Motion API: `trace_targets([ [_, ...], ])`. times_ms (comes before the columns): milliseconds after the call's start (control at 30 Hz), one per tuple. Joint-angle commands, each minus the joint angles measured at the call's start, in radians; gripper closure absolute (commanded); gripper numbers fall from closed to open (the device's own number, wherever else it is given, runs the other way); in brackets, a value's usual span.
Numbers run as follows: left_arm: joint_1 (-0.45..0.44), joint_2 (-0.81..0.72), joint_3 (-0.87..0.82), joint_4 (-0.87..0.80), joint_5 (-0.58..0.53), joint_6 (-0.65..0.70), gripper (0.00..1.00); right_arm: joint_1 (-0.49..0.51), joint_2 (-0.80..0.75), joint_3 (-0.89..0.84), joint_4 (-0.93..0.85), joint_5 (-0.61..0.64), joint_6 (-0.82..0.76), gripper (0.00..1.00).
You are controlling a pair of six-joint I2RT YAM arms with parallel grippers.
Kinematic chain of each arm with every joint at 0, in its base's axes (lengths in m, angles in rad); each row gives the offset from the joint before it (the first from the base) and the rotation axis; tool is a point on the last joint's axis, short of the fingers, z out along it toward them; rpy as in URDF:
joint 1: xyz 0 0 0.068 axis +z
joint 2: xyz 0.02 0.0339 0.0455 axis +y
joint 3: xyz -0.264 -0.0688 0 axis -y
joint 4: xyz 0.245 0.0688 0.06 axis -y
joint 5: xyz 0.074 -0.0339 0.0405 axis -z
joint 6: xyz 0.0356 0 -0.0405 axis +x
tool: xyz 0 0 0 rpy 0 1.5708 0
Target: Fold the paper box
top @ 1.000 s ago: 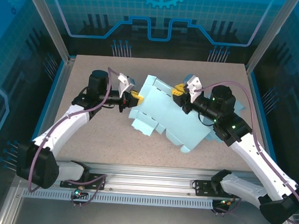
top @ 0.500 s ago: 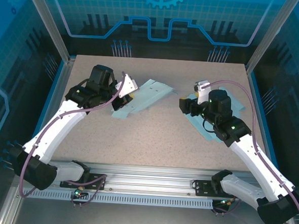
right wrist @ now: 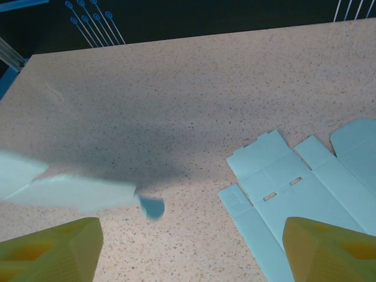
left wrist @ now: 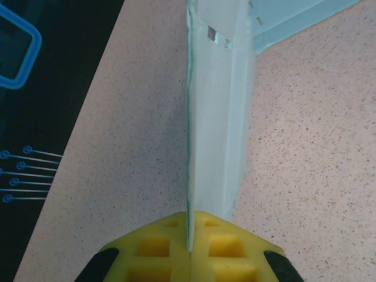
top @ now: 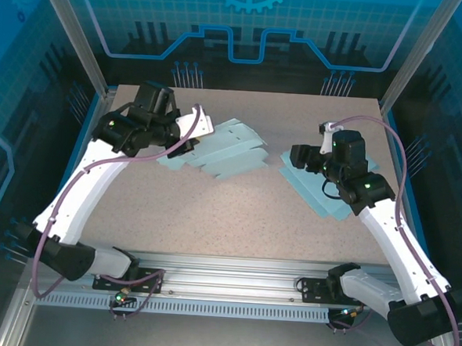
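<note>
Left wrist view: the pinched paper panel (left wrist: 214, 117) runs off the top edge, and the yellow fingers (left wrist: 154, 247) of the left gripper (left wrist: 189, 251) run off the bottom. Right wrist view — the flat sheet (right wrist: 308, 200) leaves the frame at right, and a pale blue piece (right wrist: 70, 191) (blurred) is cut at left.

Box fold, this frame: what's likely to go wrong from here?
1. The left end effector is shut on just the edge of one blue blank, and the long sheet reaches out well beyond the pinch. It may slip out or crease there.
2. The right end effector is open and empty, and the second blank lies flat on the table. Fingers may shove it rather than lift an edge.
</note>
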Motion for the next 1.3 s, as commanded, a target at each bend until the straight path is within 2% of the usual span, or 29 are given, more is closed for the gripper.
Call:
trace_targets([
  [0, -0.011, -0.090, 0.037, -0.070, 0.119, 0.053, 1.00, -0.016, -0.006, 0.036, -0.022, -0.019, 0.016, 0.09],
  [67, -0.013, -0.119, 0.035, -0.109, 0.161, 0.060, 1.00, -0.018, -0.004, 0.043, -0.028, -0.017, 0.015, 0.00],
  [200, -0.013, -0.162, 0.011, -0.208, 0.211, 0.097, 1.00, -0.018, -0.004, 0.061, -0.045, -0.018, 0.020, 0.00],
  [367, -0.013, -0.156, 0.020, -0.291, 0.211, 0.115, 1.00, -0.021, 0.022, 0.121, -0.087, -0.027, 0.022, 0.00],
  [500, -0.013, -0.084, 0.041, -0.307, 0.208, 0.135, 1.00, -0.021, 0.049, 0.144, -0.089, -0.052, 0.031, 0.00],
  [700, -0.013, 0.156, 0.110, -0.280, 0.164, 0.121, 1.00, -0.021, 0.091, 0.131, -0.079, -0.073, 0.041, 0.00],
  [800, -0.013, 0.267, 0.132, -0.176, 0.105, 0.083, 1.00, -0.021, 0.112, 0.130, -0.084, -0.083, 0.044, 0.00],
  [900, -0.018, 0.316, 0.094, 0.026, 0.023, 0.033, 1.00, -0.022, 0.133, 0.126, -0.085, -0.095, 0.050, 0.00],
  [1067, -0.065, 0.317, -0.062, 0.335, -0.155, 0.025, 1.00, -0.023, 0.166, 0.105, -0.062, -0.118, 0.077, 0.00],
  [1167, -0.099, 0.304, -0.174, 0.514, -0.266, 0.025, 1.00, -0.022, 0.177, 0.086, 0.000, -0.198, 0.089, 0.00],
  [1267, -0.131, 0.270, -0.287, 0.686, -0.323, 0.025, 1.00, -0.024, 0.190, 0.085, 0.065, -0.282, 0.138, 0.03],
])
